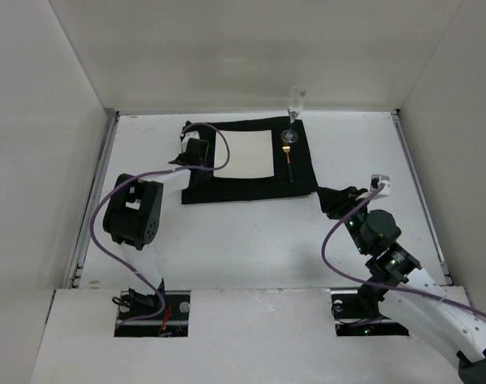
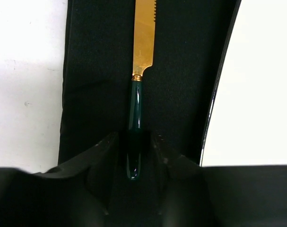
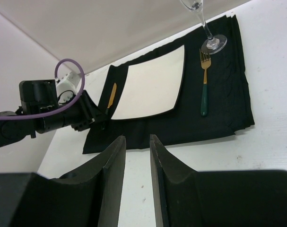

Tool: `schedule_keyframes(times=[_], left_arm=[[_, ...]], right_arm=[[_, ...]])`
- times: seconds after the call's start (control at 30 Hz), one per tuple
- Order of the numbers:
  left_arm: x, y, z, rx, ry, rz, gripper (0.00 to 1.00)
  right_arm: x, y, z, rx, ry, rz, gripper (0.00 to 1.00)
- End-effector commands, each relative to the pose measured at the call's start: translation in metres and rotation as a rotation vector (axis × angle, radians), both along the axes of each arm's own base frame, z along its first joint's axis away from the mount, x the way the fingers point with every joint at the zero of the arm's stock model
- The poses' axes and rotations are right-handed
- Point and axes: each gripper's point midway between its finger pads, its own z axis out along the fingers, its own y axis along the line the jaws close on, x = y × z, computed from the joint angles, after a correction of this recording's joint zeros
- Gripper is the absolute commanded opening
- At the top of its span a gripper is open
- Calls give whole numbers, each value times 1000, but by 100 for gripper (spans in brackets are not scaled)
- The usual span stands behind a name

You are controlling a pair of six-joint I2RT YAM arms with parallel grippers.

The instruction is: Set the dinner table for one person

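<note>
Place setting on the matte-white desk [image 1: 251, 240], which fills the floor of the white-walled bay.
A black placemat [image 1: 303, 172] lies at the far centre of the desk and carries a square white plate [image 1: 247, 154]. A gold fork [image 3: 204, 90] with a green handle lies to the plate's right, and a matching knife [image 2: 136, 94] lies flat to its left. A clear stemmed glass [image 3: 207, 33] stands upright just beyond the fork's tines. The left tool [image 2: 136, 135] straddles the knife handle, jaws slightly parted and released. The right tool [image 3: 137, 139] hangs over bare desk near the placemat, jaws apart, grasping nothing.
</note>
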Motion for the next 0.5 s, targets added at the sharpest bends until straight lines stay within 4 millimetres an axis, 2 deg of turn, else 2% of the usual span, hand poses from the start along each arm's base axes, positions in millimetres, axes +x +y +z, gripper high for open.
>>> schedule_keyframes(times=[0.0,0.07,0.1,0.17,0.27,0.47], left_arm=[[8,9,18,0,-65,50,37],[5,12,29,15,-91,63,54],[4,13,33,23,-101,65,59],[0,15,46,31,-130,69,100],[-10,17,64,26,-169,71,100],[-46,38,125,2,-325,163,100]], right_arm=[[1,1,13,34,-42,2,33],[2,2,14,34,-42,2,33],[2,2,14,34,-42,2,33],[1,1,14,36,-45,2,33],[2,1,13,34,-41,0,33],[4,3,11,25,-31,2,34]])
